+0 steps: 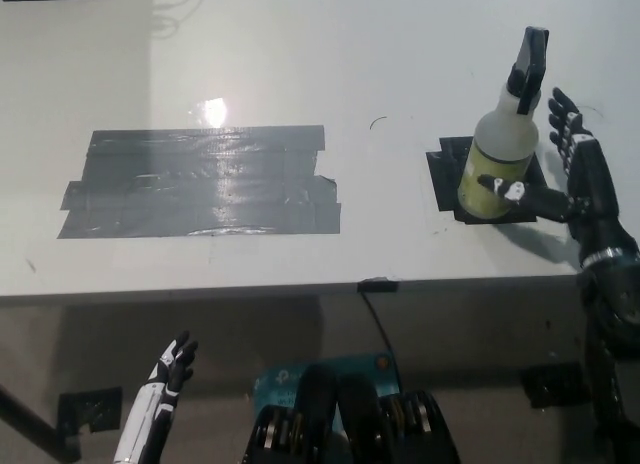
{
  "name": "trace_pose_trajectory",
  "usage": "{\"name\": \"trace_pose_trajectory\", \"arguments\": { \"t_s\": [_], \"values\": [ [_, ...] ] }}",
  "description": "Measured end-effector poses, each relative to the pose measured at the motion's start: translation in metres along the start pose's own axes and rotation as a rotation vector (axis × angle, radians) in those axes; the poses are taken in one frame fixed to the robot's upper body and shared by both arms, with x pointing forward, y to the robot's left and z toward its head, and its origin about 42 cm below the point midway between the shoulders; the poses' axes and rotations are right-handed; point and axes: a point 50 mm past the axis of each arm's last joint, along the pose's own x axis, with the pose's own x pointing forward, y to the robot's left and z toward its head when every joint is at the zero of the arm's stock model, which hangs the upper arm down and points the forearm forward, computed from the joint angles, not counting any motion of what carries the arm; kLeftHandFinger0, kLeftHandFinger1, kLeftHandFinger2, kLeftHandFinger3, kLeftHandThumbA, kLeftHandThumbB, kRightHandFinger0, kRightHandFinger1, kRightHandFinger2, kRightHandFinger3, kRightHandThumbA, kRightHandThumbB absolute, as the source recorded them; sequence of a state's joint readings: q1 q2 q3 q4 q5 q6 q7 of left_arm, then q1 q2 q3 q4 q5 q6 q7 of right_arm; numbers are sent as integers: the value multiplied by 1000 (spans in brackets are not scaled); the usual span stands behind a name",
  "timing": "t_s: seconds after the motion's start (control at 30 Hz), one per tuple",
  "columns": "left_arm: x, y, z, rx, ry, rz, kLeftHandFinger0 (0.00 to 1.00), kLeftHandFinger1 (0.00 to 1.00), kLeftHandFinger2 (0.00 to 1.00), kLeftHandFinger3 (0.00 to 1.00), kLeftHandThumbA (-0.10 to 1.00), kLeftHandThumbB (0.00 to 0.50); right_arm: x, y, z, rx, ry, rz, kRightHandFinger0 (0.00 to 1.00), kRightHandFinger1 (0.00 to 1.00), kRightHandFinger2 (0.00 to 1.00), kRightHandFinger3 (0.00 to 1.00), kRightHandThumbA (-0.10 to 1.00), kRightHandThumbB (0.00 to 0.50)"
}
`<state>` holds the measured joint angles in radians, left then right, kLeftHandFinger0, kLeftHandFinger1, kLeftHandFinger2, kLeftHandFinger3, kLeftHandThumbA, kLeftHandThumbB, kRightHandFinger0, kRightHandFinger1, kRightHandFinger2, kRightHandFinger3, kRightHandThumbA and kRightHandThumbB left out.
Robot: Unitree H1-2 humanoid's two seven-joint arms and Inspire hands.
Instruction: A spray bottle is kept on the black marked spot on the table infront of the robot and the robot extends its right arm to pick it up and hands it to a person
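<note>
**Head view: right hand set beside the bottle, grasp not yet closed**

Head view shows the black fingers (566, 122) of the right hand (577, 179) spread apart and standing just to the right of the spray bottle (500, 149), with one white-tipped digit reaching across low in front of the bottle's yellow-green base. Whether that tip touches the bottle cannot be told. The hand holds nothing yet.

To do this step well, I judge the hand should slide a little further toward the bottle so the body sits deep between the digits, then close around the wide lower body, not the narrow neck or the black trigger head. The bottle is tall and upright, so a sideways nudge before closing could tip it.

The bottle stands on the small black marked spot (446, 179), near the table's (300, 64) front edge toward its right end.

The white left hand (160, 399) rests low at the left, below the table's front edge, fingers apart and empty.

Count: one spray bottle, one small marked spot, one large grey tape patch (200, 182) left of centre, two robot hands.
</note>
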<state>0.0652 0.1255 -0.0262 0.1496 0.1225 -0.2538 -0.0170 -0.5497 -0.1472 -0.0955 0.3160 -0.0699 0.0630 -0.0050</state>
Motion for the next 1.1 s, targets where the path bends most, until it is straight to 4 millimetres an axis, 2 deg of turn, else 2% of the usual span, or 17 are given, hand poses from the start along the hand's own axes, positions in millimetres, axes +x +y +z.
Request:
{"name": "trace_pose_trajectory", "arguments": {
  "t_s": [0.1,0.37,0.6,0.63,0.67,0.7,0.73,0.77,0.8,0.83,0.87,0.9,0.93,1.0,1.03,1.07,1.1],
  "values": [
    [0,0,0,0,-1,0,1000,1000,1000,1000,1000,338,11,5,-2,6,34,4,1000,1000,1000,1000,1000,482],
    [3,0,3,1,-10,0,1000,1000,1000,1000,1000,341,27,20,-7,-17,87,25,1000,1000,1000,1000,1000,467],
    [4,1,4,1,-14,0,1000,1000,1000,1000,1000,346,26,27,-32,-21,178,33,1000,1000,1000,1000,1000,479],
    [5,1,4,1,-15,-1,1000,1000,1000,1000,1000,348,26,28,-35,-21,186,35,1000,1000,1000,1000,1000,463],
    [5,1,4,2,-15,-1,1000,1000,1000,1000,1000,349,27,28,-36,-21,185,37,1000,1000,1000,1000,980,466],
    [5,1,4,2,-15,-1,1000,1000,1000,1000,1000,352,29,29,-35,-19,182,37,1000,1000,1000,1000,752,417],
    [5,1,4,2,-16,-1,1000,1000,1000,1000,1000,353,31,30,-37,-15,184,33,828,787,845,951,550,363],
    [5,1,4,2,-16,-1,1000,1000,1000,1000,1000,353,32,30,-37,-9,183,24,637,657,803,855,498,390],
    [5,1,4,2,-16,-1,1000,1000,1000,1000,1000,352,34,31,-37,3,186,6,229,329,491,504,271,301],
    [5,1,4,2,-17,-1,1000,1000,1000,1000,1000,346,36,33,-37,19,183,-15,46,128,312,271,37,237],
    [5,0,4,2,-17,-1,1000,1000,1000,1000,1000,346,37,33,-37,22,183,-21,2,155,436,404,-93,189],
    [6,0,4,2,-18,-2,1000,1000,1000,1000,1000,347,39,32,-35,48,180,-58,0,206,528,490,-99,173],
    [6,0,5,3,-19,-2,1000,1000,1000,1000,1000,347,40,31,-34,78,178,-89,0,253,620,623,-100,165],
    [7,1,5,3,-21,-2,1000,1000,1000,1000,1000,344,39,30,-33,144,177,-138,0,236,617,596,-30,200],
    [7,1,5,4,-21,-2,1000,1000,1000,1000,1000,343,38,31,-32,182,172,-156,0,223,607,565,-16,205],
    [7,1,5,4,-21,-2,1000,1000,1000,1000,1000,344,38,32,-30,200,167,-164,0,166,564,509,-17,202],
    [7,1,5,5,-22,-2,1000,1000,1000,1000,1000,345,38,34,-25,227,150,-177,0,186,581,514,-23,201]
  ]
}}
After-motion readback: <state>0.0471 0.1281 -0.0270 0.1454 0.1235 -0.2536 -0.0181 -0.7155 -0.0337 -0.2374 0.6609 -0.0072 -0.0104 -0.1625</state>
